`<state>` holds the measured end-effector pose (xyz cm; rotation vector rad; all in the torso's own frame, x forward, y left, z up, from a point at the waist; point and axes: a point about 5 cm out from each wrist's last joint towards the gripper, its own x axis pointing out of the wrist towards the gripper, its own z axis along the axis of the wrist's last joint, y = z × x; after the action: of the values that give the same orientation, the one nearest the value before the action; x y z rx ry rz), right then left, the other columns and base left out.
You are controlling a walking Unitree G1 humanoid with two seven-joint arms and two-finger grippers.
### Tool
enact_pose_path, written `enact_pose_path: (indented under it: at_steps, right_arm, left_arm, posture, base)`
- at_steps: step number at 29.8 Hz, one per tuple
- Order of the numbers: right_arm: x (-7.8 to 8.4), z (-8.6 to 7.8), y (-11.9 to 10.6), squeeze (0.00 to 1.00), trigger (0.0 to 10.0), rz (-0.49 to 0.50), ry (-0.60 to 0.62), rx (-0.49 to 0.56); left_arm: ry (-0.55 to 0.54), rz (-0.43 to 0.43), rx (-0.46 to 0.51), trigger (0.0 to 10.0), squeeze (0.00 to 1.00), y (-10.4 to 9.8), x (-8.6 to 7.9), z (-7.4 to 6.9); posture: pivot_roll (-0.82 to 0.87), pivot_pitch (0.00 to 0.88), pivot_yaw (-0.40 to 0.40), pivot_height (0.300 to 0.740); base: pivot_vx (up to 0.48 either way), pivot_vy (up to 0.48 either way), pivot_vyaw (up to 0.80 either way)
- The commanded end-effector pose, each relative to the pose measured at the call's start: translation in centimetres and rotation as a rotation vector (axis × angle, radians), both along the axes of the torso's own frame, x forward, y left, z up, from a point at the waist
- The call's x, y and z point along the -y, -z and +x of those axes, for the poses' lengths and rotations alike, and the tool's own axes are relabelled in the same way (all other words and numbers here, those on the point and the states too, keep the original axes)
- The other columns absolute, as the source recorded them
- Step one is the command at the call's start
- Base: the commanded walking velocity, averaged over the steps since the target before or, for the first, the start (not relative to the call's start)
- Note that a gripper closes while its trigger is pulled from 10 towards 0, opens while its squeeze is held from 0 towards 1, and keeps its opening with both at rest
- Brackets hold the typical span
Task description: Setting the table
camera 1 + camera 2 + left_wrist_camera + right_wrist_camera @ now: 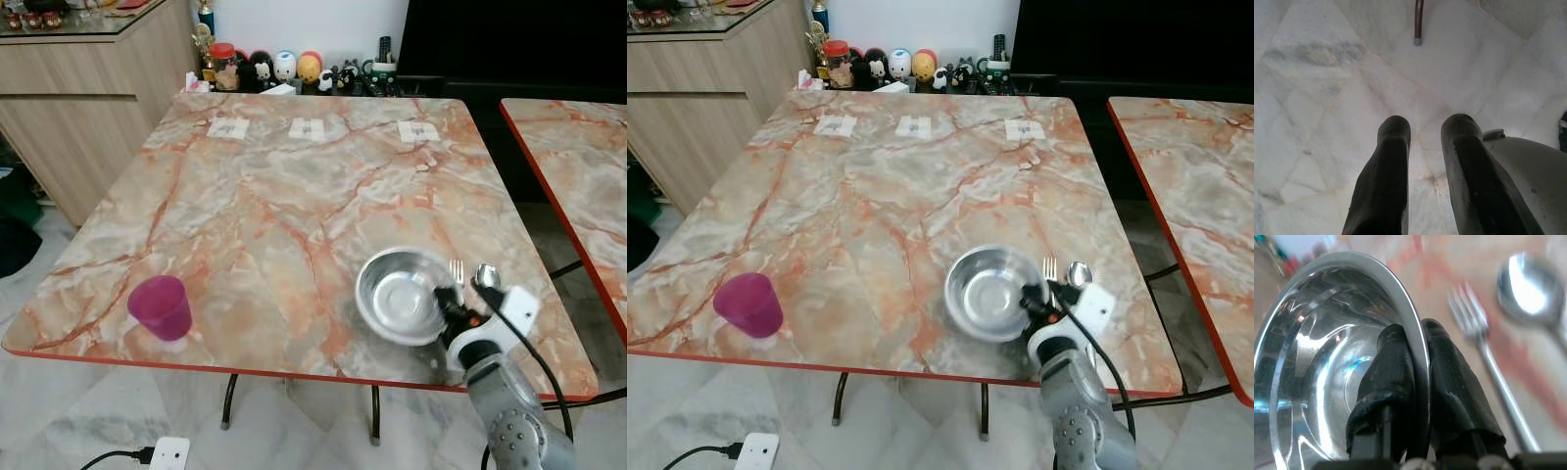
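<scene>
steel bowl (400,294) rim pinched tight by right claw (1418,362); thin grip may slip, knocking fork (457,271).

steel bowl (400,294) upright (rim pinched) | fork (457,270), spoon (487,277) beside

Marble-pattern table (294,196) with red edge on thin dark legs. Second matching table (578,166) just beside, right. Wooden cabinet (88,108) far left. White wall (304,24), figurine row (279,69) below. Pale marble floor (1327,98), white camera housing on left wrist.
</scene>
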<state>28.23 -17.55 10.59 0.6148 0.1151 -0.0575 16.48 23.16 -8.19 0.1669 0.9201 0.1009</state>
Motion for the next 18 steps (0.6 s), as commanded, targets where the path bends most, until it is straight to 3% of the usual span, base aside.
enact_pose_path:
  at_steps: [1,2,3,4,5,10,13,18]
  right_arm:
    - [0.0,0.4,-0.8,0.0,0.0,0.022,0.02,0.061]
    - [-0.1,0.7,-1.5,0.0,0.0,0.027,0.017,0.111]
    - [-0.2,1.0,-1.9,0.0,4.0,0.009,0.01,0.137]
    - [-0.2,1.1,-2.0,0.0,4.0,-0.005,0.004,0.151]
    - [-0.4,1.3,-2.4,0.0,10.0,-0.033,-0.007,0.179]
    - [-0.4,1.4,-2.7,0.0,10.0,-0.087,-0.013,0.223]
    - [-0.4,1.4,-3.1,0.0,10.0,-0.187,-0.034,0.268]
    - [1.0,1.7,-4.2,0.0,10.0,-0.263,-0.017,0.331]
  left_arm:
    - [0.003,0.014,-0.015,10.0,0.0,0.0,-0.1,-0.1]
    - [0.003,0.013,-0.001,10.0,0.0,-0.2,0.0,0.4]
    - [0.004,0.012,0.004,10.0,0.0,-0.2,0.1,0.7]
    - [0.004,0.011,0.006,10.0,0.0,-0.3,0.2,0.8]
    - [0.005,0.008,0.014,10.0,0.0,-0.4,0.4,1.1]
    - [-0.004,-0.002,0.024,10.0,0.0,-0.2,0.9,1.1]
    - [-0.011,-0.007,0.003,10.0,0.0,0.2,1.1,0.2]
    - [-0.032,-0.01,0.006,10.0,0.0,0.5,1.4,-0.5]
  posture:
    - [-0.03,0.021,0.018,0.74]
    - [-0.03,0.02,0.016,0.74]
    - [-0.03,0.015,0.014,0.74]
    - [-0.03,0.015,0.014,0.74]
    - [-0.03,0.015,0.011,0.74]
    - [-0.03,0.019,0.001,0.74]
    - [-0.04,0.015,-0.014,0.74]
    - [-0.01,0.039,-0.02,0.74]
  base:
    - [0.0,0.0,0.0]
    - [0.0,0.0,0.0]
    - [0.0,0.0,0.0]
    - [0.0,0.0,0.0]
    - [0.0,0.0,0.0]
    - [0.0,0.0,0.0]
    - [0.0,0.0,0.0]
    - [0.0,0.0,0.0]
